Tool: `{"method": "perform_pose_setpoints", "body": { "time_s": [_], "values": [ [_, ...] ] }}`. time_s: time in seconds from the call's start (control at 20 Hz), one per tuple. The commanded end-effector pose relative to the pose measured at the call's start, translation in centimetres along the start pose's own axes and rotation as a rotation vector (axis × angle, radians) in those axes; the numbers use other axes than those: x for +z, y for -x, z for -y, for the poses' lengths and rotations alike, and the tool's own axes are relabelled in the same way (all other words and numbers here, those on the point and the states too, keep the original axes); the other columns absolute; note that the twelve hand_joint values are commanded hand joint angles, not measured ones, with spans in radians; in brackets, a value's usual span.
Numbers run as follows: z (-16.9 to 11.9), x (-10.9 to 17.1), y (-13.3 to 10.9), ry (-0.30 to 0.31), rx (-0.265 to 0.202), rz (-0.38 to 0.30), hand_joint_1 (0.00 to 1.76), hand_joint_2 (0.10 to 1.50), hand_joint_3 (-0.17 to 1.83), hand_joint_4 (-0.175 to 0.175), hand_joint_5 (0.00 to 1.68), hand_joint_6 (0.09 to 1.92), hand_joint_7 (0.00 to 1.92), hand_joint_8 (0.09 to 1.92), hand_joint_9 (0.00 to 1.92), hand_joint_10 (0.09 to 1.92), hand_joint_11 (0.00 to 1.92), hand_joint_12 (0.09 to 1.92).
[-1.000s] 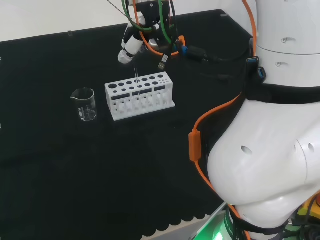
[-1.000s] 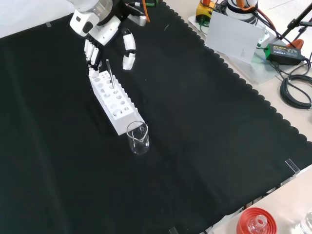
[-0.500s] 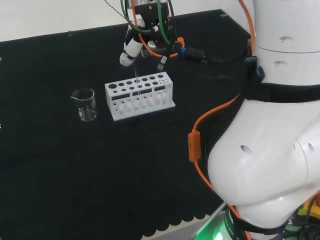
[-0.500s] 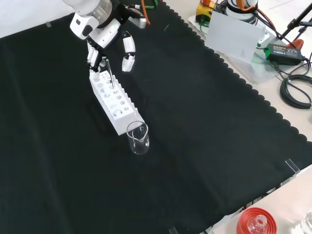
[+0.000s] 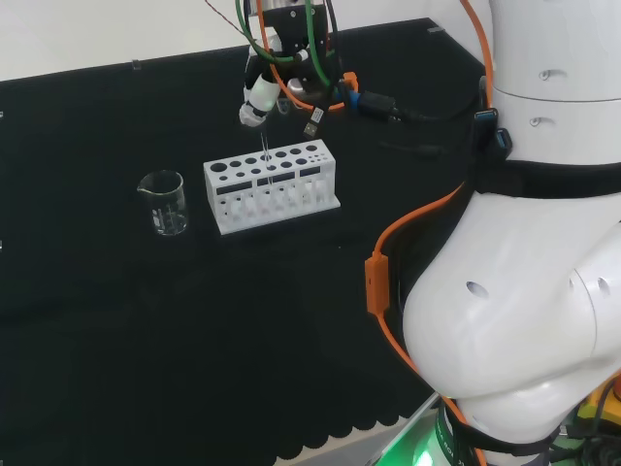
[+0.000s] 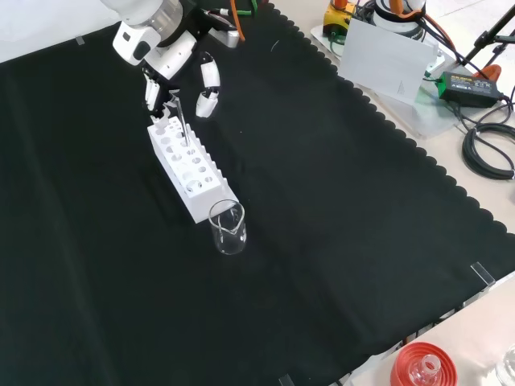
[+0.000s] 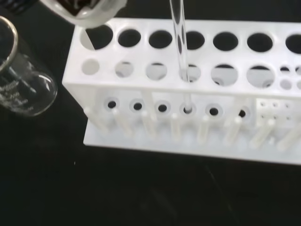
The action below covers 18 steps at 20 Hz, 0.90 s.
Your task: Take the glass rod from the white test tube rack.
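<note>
- Beaker [image 5: 165, 201], clear and apparently empty, stands just left of the white test tube rack [image 5: 271, 185] in the head view, apart from it; unmoved over the last second.
- Rack sits square on the black cloth [image 5: 116, 320], same place as before.
- Glass rod [image 6: 183, 122] stands near upright in a rack hole, its lower end seated in the bottom plate per the wrist view [image 7: 180, 52]. Top end meets the fingers above the rack.
- Hand [image 6: 173, 68] hangs directly over the rack; fingers curl down around the rod's top, thumb held off toward the right in the front view. Actual contact hard to confirm.
- Change: the hand has stayed level and drawn slightly toward the rod top over the last second; rod height in the rack looks about the same.
- Judgement: grasp just made or closing; extraction not begun. Next move calls for a straight vertical lift.
</note>
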<state>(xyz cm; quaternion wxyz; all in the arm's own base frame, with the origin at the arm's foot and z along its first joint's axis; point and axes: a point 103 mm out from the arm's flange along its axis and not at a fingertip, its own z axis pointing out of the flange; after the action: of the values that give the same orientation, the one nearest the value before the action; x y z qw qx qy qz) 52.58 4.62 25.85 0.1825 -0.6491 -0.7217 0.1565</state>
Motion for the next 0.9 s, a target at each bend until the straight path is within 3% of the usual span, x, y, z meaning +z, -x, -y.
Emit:
{"method": "perform_pose_setpoints", "body": {
  "time_s": [0.05, 0.4, 0.5, 0.55, 0.65, 0.85, 0.9],
  "values": [
    [-0.49, 0.02, -0.32, 0.009, 0.053, -0.007, 0.89, 0.68, 0.70, -0.123, 0.58, 0.74, 0.69, 0.81, 1.12, 0.59, 1.25, 1.00],
    [-0.79, 0.10, -0.46, 0.041, 0.000, 0.009, 0.97, 0.69, 0.72, -0.173, 0.67, 0.78, 0.79, 0.80, 1.27, 0.48, 1.43, 0.86],
    [-0.80, 0.15, -0.49, 0.047, -0.008, 0.011, 1.01, 0.69, 0.72, -0.175, 0.70, 0.78, 0.83, 0.78, 1.32, 0.43, 1.47, 0.81],
    [-0.73, 0.17, -0.30, 0.048, 0.020, 0.005, 1.03, 0.69, 0.72, -0.175, 0.72, 0.77, 0.85, 0.78, 1.35, 0.40, 1.50, 0.79],
    [-0.77, 0.14, -0.31, 0.056, 0.028, 0.005, 1.07, 0.70, 0.72, -0.175, 0.75, 0.76, 0.89, 0.77, 1.40, 0.35, 1.54, 0.75],
    [-0.85, 0.00, -0.54, 0.099, 0.008, 0.019, 1.15, 0.71, 0.72, -0.175, 0.82, 0.76, 0.99, 0.77, 1.51, 0.25, 1.63, 0.65],
    [-0.80, -0.04, -0.59, 0.121, 0.002, 0.021, 1.15, 0.80, 0.60, -0.175, 0.86, 0.88, 1.02, 0.77, 1.52, 0.24, 1.65, 0.63]
  ]
}}
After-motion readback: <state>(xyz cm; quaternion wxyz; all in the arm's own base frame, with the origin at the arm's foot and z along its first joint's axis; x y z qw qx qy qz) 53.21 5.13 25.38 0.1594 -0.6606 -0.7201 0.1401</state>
